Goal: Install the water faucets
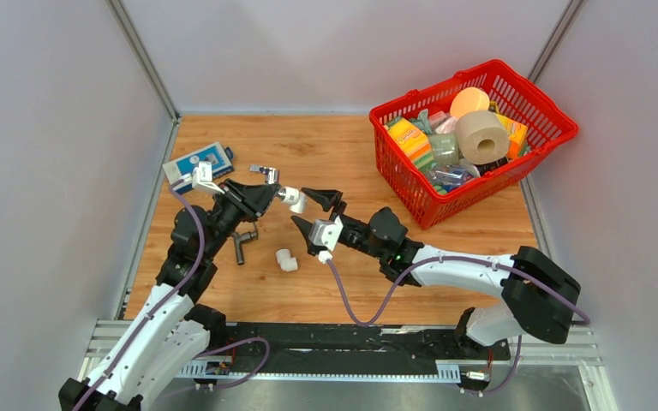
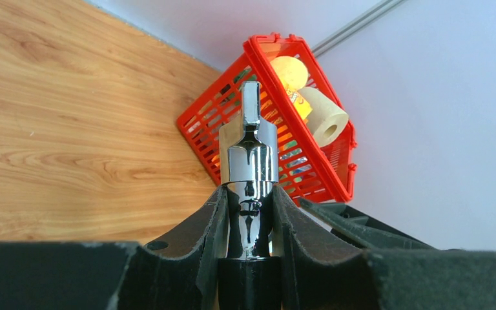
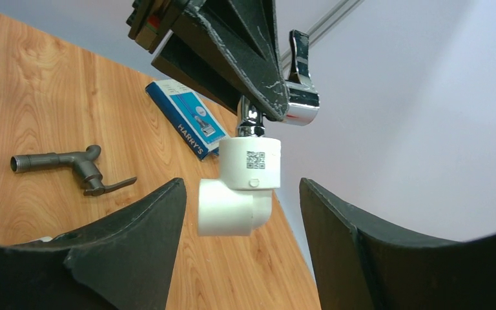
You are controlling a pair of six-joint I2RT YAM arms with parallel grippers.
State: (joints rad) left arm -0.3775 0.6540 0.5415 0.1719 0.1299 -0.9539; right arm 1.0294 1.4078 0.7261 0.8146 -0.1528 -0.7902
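In the left wrist view, my left gripper (image 2: 248,219) was clamped on the shiny chrome metal faucet (image 2: 252,161), whose flat end pointed towards the red plastic basket (image 2: 197,126).

In the right wrist view, my right gripper (image 3: 242,187) stood wide apart. The chrome faucet's stem sat in the top of a white plastic elbow fitting (image 3: 248,165), which hung between my right fingers and touched neither. The dark grey L-shaped metal faucet (image 3: 64,161) lay on the wooden desk (image 3: 39,97).

From above, the grey faucet lay below my left gripper, near a second white elbow fitting (image 1: 286,259) on the desk.
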